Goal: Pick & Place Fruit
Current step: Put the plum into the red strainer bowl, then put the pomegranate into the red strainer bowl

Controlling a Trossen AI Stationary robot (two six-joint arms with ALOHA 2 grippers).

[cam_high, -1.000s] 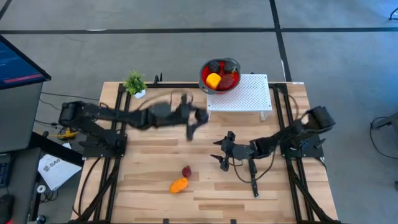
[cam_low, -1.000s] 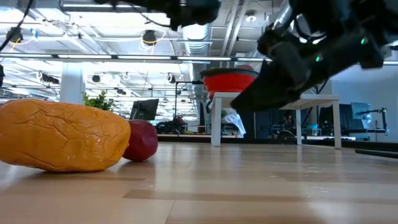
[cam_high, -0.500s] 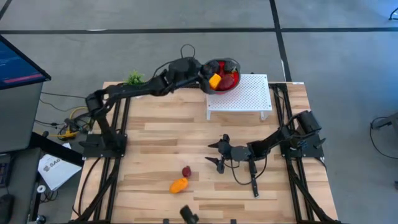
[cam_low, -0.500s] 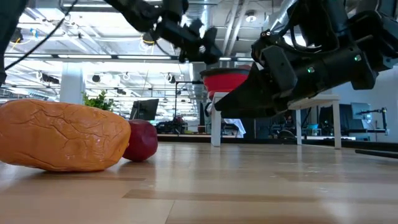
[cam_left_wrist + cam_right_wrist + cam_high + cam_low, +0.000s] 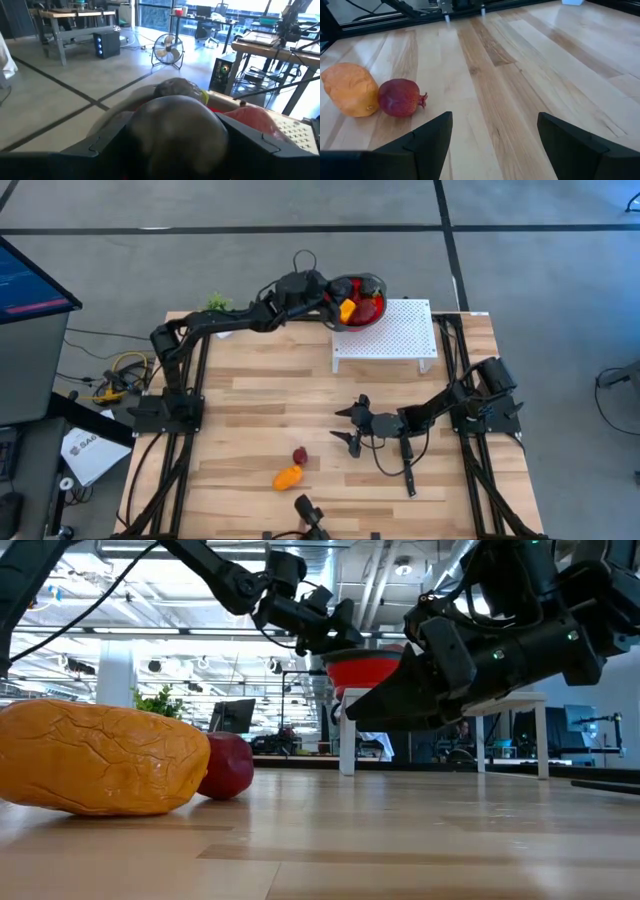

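My left gripper (image 5: 326, 298) is up at the left rim of the red bowl (image 5: 372, 308) and shut on a dark rounded fruit (image 5: 175, 125). The bowl stands on a white perforated stand (image 5: 400, 335) and holds a yellow fruit (image 5: 343, 309) with red and dark pieces. A dark red fruit (image 5: 299, 455) and an orange fruit (image 5: 287, 476) lie touching on the table. They also show in the right wrist view, the red one (image 5: 399, 97) and the orange one (image 5: 349, 89). My right gripper (image 5: 348, 427) is open and empty, low over the table to their right. My left gripper pinches the dark fruit by its two opposite sides (image 5: 136, 134) between its two fingers (image 5: 102, 145). The fruit fills the gap between them. It is lifted clear of the table, level with the bowl's rim.
A black-handled knife (image 5: 408, 470) lies on the table near my right gripper. A small green plant (image 5: 216, 311) stands at the far left corner. Bare wood lies left of the two fruits.
My left gripper has swung from over the table's middle toward the far edge, to the red bowl's rim, carrying the dark fruit. My right gripper has drifted a little toward the two fruits on the table and stayed open.
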